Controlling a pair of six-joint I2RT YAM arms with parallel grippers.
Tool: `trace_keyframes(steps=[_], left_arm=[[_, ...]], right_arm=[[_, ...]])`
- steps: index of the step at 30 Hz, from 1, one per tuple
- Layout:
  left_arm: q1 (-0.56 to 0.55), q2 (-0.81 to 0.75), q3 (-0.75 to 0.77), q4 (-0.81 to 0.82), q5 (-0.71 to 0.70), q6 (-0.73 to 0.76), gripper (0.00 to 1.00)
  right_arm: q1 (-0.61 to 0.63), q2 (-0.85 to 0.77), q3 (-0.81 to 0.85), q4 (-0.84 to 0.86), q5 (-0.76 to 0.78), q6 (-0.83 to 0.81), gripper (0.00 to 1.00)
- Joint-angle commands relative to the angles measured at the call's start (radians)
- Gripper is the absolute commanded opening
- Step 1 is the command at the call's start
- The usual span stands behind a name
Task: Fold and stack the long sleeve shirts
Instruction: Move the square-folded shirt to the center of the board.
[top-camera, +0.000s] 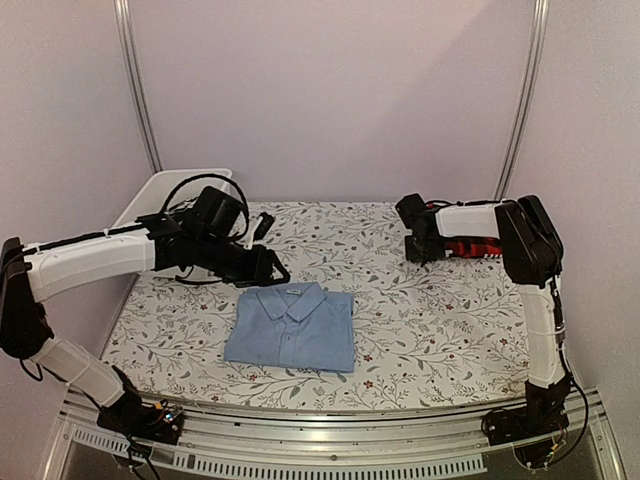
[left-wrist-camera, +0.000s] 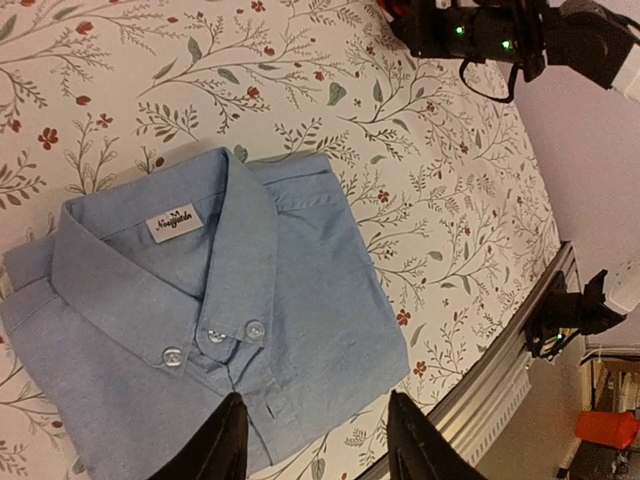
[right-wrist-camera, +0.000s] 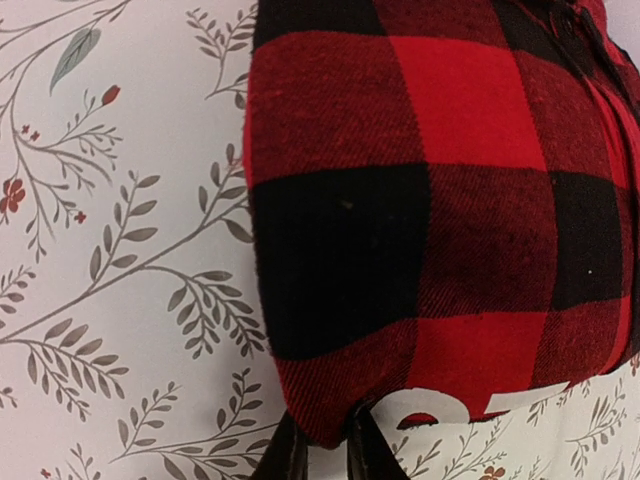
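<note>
A plain light blue long sleeve shirt lies folded near the middle of the floral table, collar toward the back. My left gripper hovers just behind its collar. In the left wrist view it is open above the blue shirt, with nothing between the fingers. A red-and-black plaid shirt lies at the right, partly under my right arm. In the right wrist view my right gripper is shut on the near corner of the plaid shirt, beside its white label.
A white bin stands at the back left corner. A metal rail runs along the table's front edge. Pale walls and two poles close in the back. The floral cloth lies bare between the shirts.
</note>
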Motion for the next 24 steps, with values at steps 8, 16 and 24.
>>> trace_keyframes(steps=[8,16,24], left_arm=[[0.014,-0.082,-0.049,0.003,-0.021,0.031,0.48],[0.024,-0.105,-0.084,0.032,-0.012,0.019,0.48],[0.034,-0.129,-0.135,0.064,-0.008,-0.007,0.47]], right_arm=[[0.004,-0.100,-0.190,-0.059,-0.073,0.070,0.00],[0.129,-0.340,-0.462,-0.021,-0.223,0.185,0.00],[0.365,-0.409,-0.518,0.050,-0.385,0.373,0.00]])
